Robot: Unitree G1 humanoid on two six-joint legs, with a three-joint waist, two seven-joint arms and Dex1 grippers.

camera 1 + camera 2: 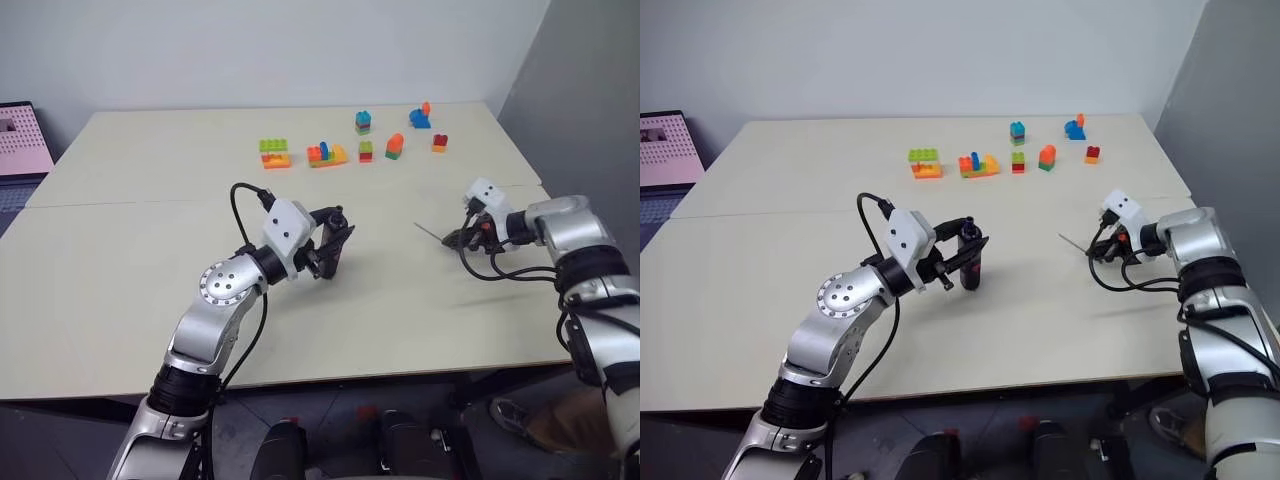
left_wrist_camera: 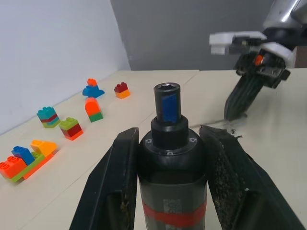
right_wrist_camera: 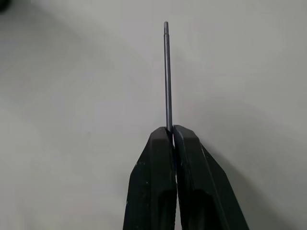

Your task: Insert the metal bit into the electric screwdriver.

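On the right side of the table [image 1: 120, 260], the metal bit [image 3: 167, 72] is being pinched at one end by the right gripper [image 3: 173, 132], fingers closed on it, most of the rod sticking out past the tips. Near table centre, the electric screwdriver [image 2: 170, 158] is being clamped between the fingers of the left gripper [image 1: 958, 255], socket end exposed and pointing up. Grasp step is judged done on both sides; the alignment step is being entered. Next move: rod axis is to be lined up with the socket, then fed straight in. Toy bricks [image 1: 327, 154] are being left well clear at the far edge.
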